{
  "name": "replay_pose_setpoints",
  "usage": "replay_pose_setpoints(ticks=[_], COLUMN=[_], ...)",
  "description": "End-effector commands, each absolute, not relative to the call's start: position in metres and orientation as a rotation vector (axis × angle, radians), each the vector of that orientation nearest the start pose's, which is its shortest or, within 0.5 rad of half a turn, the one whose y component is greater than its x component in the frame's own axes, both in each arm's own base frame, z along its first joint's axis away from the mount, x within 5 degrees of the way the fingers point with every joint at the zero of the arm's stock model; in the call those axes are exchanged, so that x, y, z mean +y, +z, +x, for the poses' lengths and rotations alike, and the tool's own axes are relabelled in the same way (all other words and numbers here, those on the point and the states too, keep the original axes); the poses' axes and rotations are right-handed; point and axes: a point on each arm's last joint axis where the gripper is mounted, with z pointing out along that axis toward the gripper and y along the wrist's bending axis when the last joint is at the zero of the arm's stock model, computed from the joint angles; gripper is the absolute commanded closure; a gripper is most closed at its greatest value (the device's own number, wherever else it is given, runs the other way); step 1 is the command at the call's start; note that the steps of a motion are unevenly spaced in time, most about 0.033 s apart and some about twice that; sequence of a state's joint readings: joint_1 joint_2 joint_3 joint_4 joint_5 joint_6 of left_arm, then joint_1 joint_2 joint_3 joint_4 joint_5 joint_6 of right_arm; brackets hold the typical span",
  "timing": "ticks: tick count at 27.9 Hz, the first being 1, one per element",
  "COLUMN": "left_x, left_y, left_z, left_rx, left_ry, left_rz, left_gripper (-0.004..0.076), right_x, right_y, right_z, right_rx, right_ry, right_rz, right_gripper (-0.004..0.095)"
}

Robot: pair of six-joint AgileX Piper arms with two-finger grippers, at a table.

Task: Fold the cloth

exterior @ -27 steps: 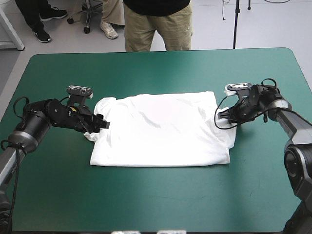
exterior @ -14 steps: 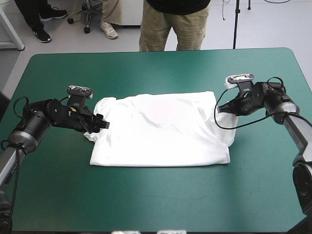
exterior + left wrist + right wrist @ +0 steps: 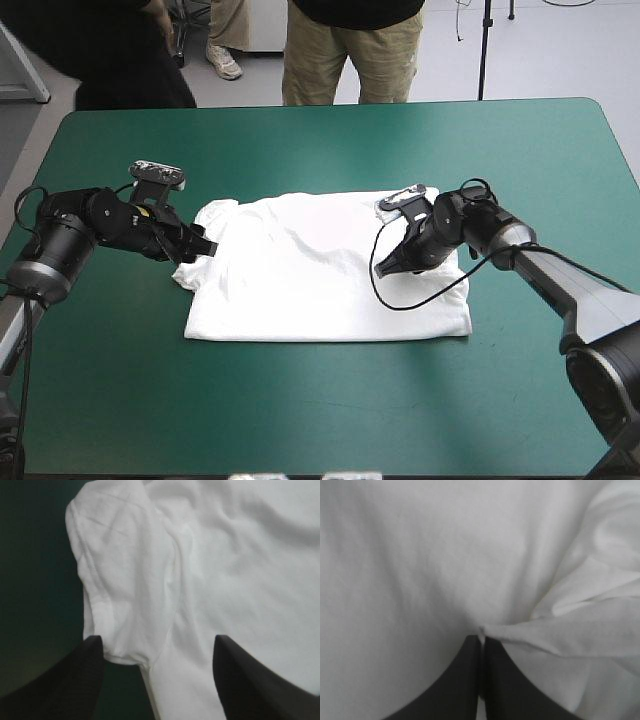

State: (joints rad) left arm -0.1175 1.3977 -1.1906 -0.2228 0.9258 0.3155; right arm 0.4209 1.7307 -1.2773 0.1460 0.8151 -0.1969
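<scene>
High view showed the main change. The right pincer (image 3: pixel 386 268), which just before had been out at the right edge of the T-shirt (image 3: pixel 300 290), had swung inward and now sat over the garment's body. The T-shirt lay spread flat on the teal-green table (image 3: pixel 300 420). The sleeve that earlier stuck out past that edge was no longer there, so it seemed to have been drawn in along with the pincer. Seen from the right wrist, the black fingers (image 3: pixel 465 680) met in a point. A thin ridge of white cloth (image 3: pixel 555 630) was nipped at their tips and trailed off beside them, so this pincer was closed on the T-shirt.

The left pincer (image 3: pixel 205 245) had hardly shifted. Its fingers stood well apart and gripped nothing. The left sleeve (image 3: pixel 120 570) lay ahead of them and partly between them, its lower corner close beside one finger.

By my reading, the right sleeve tuck was underway but not yet laid down or released, and the left one had not begun. The nip looked slight, so it could slip, or it could drag the layer beneath it out of line.
</scene>
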Motion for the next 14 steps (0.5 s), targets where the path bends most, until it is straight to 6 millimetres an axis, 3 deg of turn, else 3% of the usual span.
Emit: replay_pose_setpoints(ticks=[1,4,8,14], left_x=[-0.048,-0.046,-0.046,-0.046], left_y=[0.344,0.342,0.342,0.343], left_z=[0.279,0.277,0.277,0.279], left_rx=[2.480,2.506,2.507,2.497], left_ry=[-0.186,-0.171,-0.172,-0.174], left_rz=[0.430,0.422,0.419,0.365], left_gripper=[0.0267,0.0267,0.0267,0.0266], right_x=[0.162,0.164,0.164,0.159], right_y=[0.247,0.224,0.220,0.261], right_z=[0.330,0.335,0.336,0.325], right_rx=[2.617,2.683,2.698,2.573], right_ry=[0.239,0.221,0.218,0.231], right_rz=[-0.732,-0.753,-0.773,-0.758], right_gripper=[0.0910,0.0816,0.0696,0.0690])
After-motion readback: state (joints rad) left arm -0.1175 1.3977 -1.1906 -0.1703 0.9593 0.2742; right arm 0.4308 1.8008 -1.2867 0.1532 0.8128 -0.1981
